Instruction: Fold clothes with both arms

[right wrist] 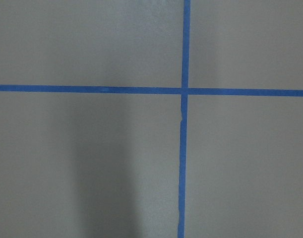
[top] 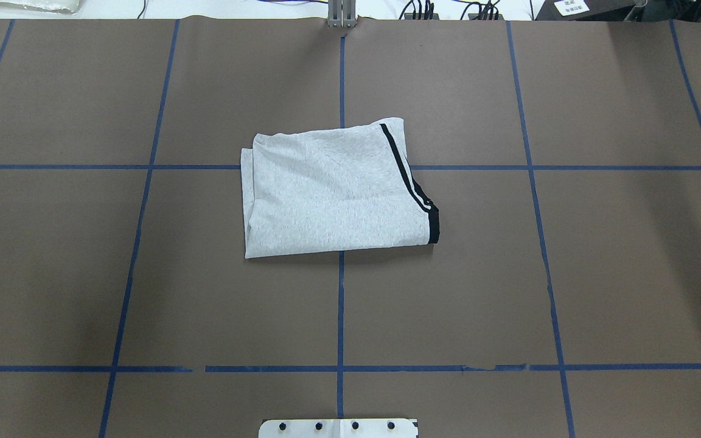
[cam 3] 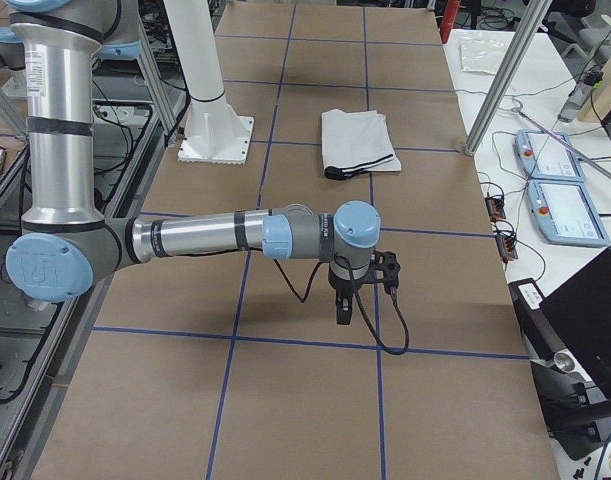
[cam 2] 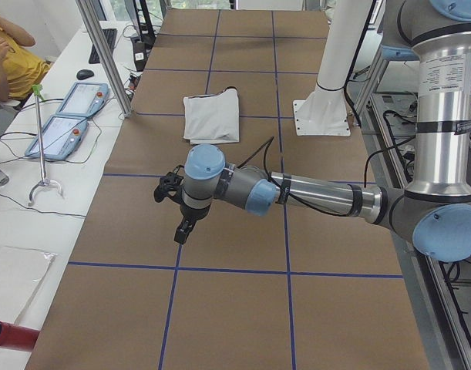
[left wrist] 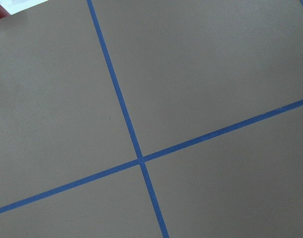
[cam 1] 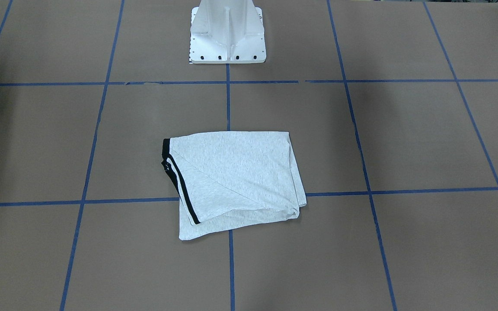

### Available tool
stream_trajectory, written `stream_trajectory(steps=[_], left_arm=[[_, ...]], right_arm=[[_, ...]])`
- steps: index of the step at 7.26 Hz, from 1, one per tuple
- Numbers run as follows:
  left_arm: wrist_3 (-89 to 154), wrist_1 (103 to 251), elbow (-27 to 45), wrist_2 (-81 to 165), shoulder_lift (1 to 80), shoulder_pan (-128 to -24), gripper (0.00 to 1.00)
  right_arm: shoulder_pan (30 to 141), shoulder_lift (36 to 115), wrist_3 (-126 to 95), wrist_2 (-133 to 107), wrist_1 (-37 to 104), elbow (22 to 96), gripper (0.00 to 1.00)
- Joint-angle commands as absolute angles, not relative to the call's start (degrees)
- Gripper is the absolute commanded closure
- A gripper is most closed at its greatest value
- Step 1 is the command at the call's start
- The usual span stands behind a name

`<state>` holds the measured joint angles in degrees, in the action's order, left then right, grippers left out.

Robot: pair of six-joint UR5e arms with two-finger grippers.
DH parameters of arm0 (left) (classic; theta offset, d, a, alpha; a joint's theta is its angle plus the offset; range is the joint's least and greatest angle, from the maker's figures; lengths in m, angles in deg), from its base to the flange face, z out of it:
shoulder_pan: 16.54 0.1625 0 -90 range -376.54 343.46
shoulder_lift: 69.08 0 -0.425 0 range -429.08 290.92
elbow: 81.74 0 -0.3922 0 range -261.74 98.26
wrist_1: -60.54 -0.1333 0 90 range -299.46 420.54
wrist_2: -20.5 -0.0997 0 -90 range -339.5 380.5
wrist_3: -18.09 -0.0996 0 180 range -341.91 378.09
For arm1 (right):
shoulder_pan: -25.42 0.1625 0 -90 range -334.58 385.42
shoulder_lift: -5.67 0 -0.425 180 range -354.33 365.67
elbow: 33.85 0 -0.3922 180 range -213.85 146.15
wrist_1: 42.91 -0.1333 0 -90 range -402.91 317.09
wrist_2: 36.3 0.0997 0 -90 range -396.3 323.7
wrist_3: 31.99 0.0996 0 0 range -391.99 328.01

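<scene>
While both arms sit out toward opposite ends, the brown desk (top: 52, 274) takes up every view, with a blue tape grid (top: 341, 304) marking it into squares.

Left arm (cam 2: 320, 196): forearm stretched out low and roughly level over the desk's left end, wrist bent down. Right arm (cam 3: 195, 238): same pose, mirrored, over the right end. Neither shows in the overhead or front views.

White pedestal (cam 1: 227, 39) is bolted at the robot's edge of the desk, on the centre tape line.

T-shirt (top: 326, 194): light heather grey, folded into a rough rectangle, lying flat mid-desk in front of the pedestal. It covers a tape crossing. Layers don't line up: in the front view a lower corner pokes out past the top layer on the side away from the robot. It lies well apart from both arms.

Left hand (cam 2: 179, 220) points down above bare desk. It shows only from the side, so I cannot tell whether the fingers are apart or together. Right hand (cam 3: 345, 300): same, pointing down, state cannot be told. Nothing visible in either. Both wrist cameras show brown desk and a tape crossing, the left one also a bit of white bench and something red in a corner.

Black stripes (top: 408, 182) run along the shirt's edge on the robot's right.

Off the desk: two teach pendants (cam 3: 560, 190) lie on the white side bench, and a person (cam 2: 8, 62) in yellow is beside it.
</scene>
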<state>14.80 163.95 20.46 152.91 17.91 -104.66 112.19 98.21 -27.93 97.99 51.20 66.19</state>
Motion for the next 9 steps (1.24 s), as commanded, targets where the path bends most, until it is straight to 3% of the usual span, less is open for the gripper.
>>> stream_trajectory(steps=[1,9], left_arm=[[14.8,164.2,19.3,152.9,18.6,-104.5,0.00],[14.7,165.7,19.2,153.0,18.6,-104.6,0.00]], right_arm=[[112.2,98.5,-27.8,98.2,46.5,64.4,0.00],[112.3,98.6,-27.9,98.3,43.0,64.6,0.00]])
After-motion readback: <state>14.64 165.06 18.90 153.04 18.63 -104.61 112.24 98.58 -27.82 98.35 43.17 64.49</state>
